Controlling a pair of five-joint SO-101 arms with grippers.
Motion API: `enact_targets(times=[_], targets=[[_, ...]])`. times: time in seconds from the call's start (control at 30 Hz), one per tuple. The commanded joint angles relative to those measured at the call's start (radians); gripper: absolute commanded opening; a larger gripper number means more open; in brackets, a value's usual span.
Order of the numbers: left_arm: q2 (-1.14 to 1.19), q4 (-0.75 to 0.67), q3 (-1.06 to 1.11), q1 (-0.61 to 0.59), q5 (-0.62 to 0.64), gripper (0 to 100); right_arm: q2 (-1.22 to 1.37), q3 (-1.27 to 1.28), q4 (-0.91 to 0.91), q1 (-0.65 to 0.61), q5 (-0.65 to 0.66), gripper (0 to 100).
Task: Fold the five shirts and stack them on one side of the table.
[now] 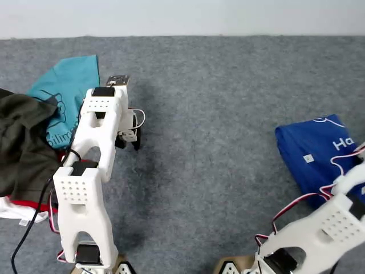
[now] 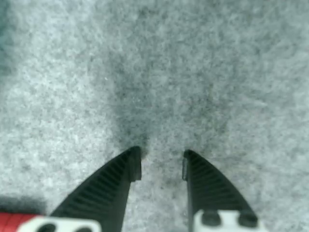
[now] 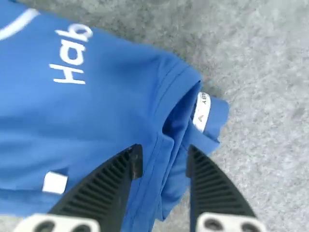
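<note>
A folded blue shirt (image 1: pixel 316 154) lies at the table's right side. In the right wrist view my right gripper (image 3: pixel 163 162) is open just above that blue shirt (image 3: pixel 96 111), its fingertips on either side of a folded edge near the white label (image 3: pixel 201 112). At the left edge lie a teal shirt (image 1: pixel 68 85), a crumpled dark shirt (image 1: pixel 23 142) and, under it, a red shirt and a white shirt. My left gripper (image 2: pixel 161 164) is open over bare grey felt, beside the teal shirt, and it holds nothing. In the high view the left gripper (image 1: pixel 133 140) points down.
Grey felt (image 1: pixel 217 114) covers the table. A pale wall runs along the far edge. The right arm (image 1: pixel 325 222) with its red and white wires reaches in from the bottom right corner.
</note>
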Motion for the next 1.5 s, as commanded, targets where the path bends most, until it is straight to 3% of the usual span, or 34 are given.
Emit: enact_targets(times=[0.0,0.33,0.53,0.77,1.2,1.47], targets=[[0.006,-0.038,0.002,-0.041,0.011,13,0.033,-0.008,-0.039,0.012,0.008,19.2],[0.006,-0.038,0.002,-0.041,0.011,13,0.099,-0.009,-0.114,0.019,0.009,18.4],[0.006,-0.038,0.002,-0.041,0.011,13,0.099,-0.009,-0.131,0.045,0.011,1.1],[0.006,-0.038,0.002,-0.041,0.011,13,0.094,-0.009,-0.119,0.071,0.032,1.0],[0.006,-0.038,0.002,-0.041,0.011,13,-0.074,-0.009,0.085,0.079,0.068,1.0],[0.006,-0.037,0.002,-0.041,0.011,13,-0.105,-0.003,0.076,0.173,0.100,1.0]])
